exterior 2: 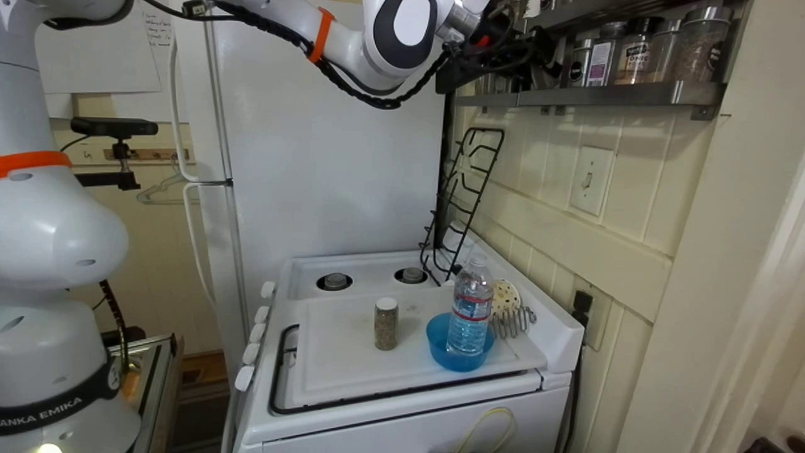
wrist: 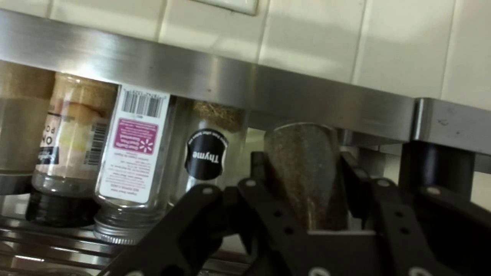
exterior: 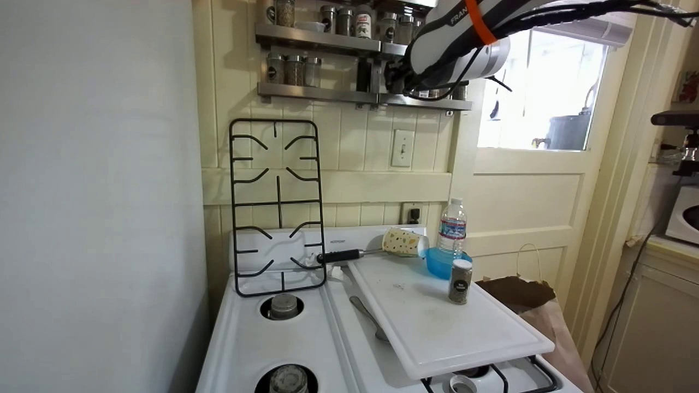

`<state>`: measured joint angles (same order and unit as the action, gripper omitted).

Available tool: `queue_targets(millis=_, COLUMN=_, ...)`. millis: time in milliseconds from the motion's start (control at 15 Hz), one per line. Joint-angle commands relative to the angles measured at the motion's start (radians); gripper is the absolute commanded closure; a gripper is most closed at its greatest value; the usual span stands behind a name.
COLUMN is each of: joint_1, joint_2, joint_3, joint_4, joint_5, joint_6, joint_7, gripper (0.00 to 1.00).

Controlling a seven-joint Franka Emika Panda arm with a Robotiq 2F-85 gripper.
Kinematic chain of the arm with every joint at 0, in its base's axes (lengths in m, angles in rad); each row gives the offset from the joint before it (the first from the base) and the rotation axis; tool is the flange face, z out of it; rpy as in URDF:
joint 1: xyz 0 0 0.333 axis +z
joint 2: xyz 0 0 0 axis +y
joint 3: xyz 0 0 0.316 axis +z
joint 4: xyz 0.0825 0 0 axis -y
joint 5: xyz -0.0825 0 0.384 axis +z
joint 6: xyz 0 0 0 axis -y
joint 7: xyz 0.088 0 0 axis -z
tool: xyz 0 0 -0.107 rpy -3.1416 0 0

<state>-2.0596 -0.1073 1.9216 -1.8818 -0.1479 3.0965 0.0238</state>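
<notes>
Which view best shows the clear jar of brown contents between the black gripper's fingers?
The wrist view: the clear jar appears large and close between the fingers of the black gripper, partly covered by it. In both exterior views, I cannot make it out.

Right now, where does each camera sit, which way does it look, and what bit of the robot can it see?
An exterior view: in front of the stove, facing the wall behind it; the arm shows, top right.
An exterior view: at the stove's side, facing the fridge; base and arm show.
Wrist view: just behind the gripper, picture upside down, facing a shelf; the gripper shows, holding a jar.
Both exterior views share the stove, bottle and blue bowl.
</notes>
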Motion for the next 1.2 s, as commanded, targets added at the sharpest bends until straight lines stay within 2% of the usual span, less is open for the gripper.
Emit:
queue_targets(millis=0, joint_1=-0.028, joint_2=0.04, joint_3=0.059, joint_4=0.027, joint_5=0.045, joint_6=-0.084, joint_7=-0.056, gripper=0.76)
queue_targets(millis=467, joint_1=-0.057, joint_2=-0.006, joint_3=0.074, joint_4=0.064, joint_5=0.175, joint_6=-0.126, joint_7=-0.081, gripper=0.76)
queue_targets(millis=800, joint_1=-0.11, joint_2=-0.037, joint_3=0.111, joint_4=0.086, joint_5=0.285, joint_6=-0.152, joint_7=-0.112, gripper=0.76)
queue_targets(millis=867, joint_1=-0.062, joint_2=-0.008, joint_3=0.068, joint_4=0.054, joint_5=0.223, joint_6=-0.117, joint_7=-0.083, gripper=0.51)
queue_targets(millis=1000, joint_1=-0.076, joint_2=-0.016, joint_3=0.078, joint_4=0.057, joint_5=0.245, joint_6=-0.118, joint_7=-0.089, gripper=0.51)
queue_targets(millis=1067, joint_1=-0.078, joint_2=-0.019, joint_3=0.081, joint_4=0.058, joint_5=0.248, joint_6=-0.118, joint_7=-0.089, gripper=0.76)
queue_targets(millis=1133, joint_1=-0.079, joint_2=-0.024, joint_3=0.08, joint_4=0.064, joint_5=0.247, joint_6=-0.136, joint_7=-0.09, gripper=0.76)
